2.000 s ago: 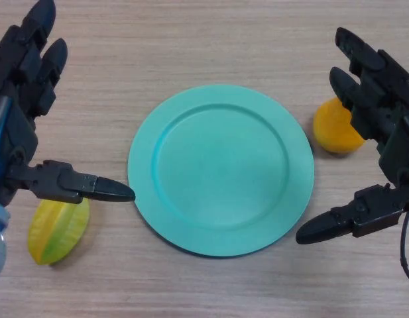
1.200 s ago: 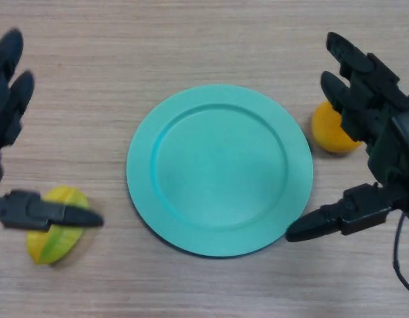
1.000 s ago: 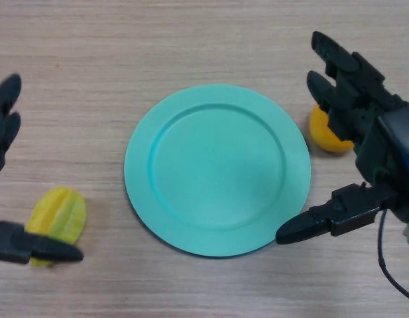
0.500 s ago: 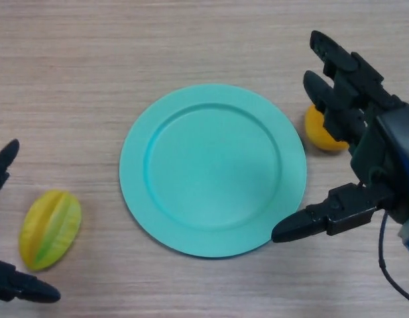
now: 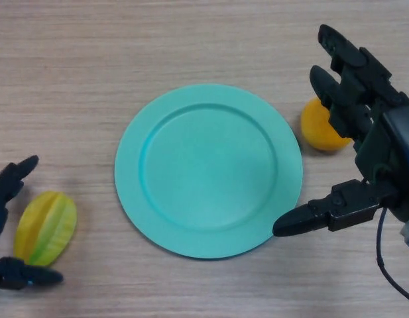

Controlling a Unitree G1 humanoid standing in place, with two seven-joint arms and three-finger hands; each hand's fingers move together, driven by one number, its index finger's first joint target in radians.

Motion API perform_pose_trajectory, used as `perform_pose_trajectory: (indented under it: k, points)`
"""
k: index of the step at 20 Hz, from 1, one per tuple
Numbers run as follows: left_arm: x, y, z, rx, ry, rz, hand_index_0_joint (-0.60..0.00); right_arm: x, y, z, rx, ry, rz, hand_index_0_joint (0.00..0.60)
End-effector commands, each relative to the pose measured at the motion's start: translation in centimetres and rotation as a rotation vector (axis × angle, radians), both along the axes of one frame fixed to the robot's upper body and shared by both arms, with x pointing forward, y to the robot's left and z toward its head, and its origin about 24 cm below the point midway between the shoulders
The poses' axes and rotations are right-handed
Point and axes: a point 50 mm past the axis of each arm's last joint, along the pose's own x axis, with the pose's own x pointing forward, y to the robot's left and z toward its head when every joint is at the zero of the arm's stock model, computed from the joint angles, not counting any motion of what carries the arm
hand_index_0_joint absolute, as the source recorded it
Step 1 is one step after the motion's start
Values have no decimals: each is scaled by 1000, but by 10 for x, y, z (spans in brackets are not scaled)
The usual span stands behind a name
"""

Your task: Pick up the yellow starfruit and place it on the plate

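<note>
Lying at the lower left of the table [image 5: 71,66], the yellow starfruit [image 5: 45,227] sits well apart from the teal plate [image 5: 208,169], with bare wood between them. Its long axis runs from lower left to upper right, tilted a little off the vertical of the head view, ridges facing up. The left hand [image 5: 6,199] brackets it: spread wide, one finger reaches in beside the fruit's upper left end and the thumb lies just below its lower end, so the fruit rests in the gap between them, touched by neither as far as can be seen. Most of that hand is cut off by the edge of the view, so how deep the palm sits behind the fruit is hard to judge.

The right hand [image 5: 370,146] hangs open to the right of the plate, fingers straight, thumb pointing toward the rim, partly over an orange fruit [image 5: 320,127] beside the plate's right edge. It is far from the starfruit. The grasp clearly falls to the left hand, closing end to end along the fruit, then carrying it rightward onto the plate.
</note>
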Motion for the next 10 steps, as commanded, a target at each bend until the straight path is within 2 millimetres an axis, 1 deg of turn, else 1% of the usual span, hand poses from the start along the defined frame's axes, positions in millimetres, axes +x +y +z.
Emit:
perform_pose_trajectory:
  k: [1, 6, 10]
  points:
    - [2, 4, 26, 39, -165, -27, -600, -12, -9, 31, 10, -222, -18, 0]
    - [3, 5, 25, 36, -116, -47, -600, -12, -11, 31, 6, -221, -26, 0]
    - [4, 10, 38, 40, -169, -27, -600, -11, -9, 30, 8, -225, -30, 0]
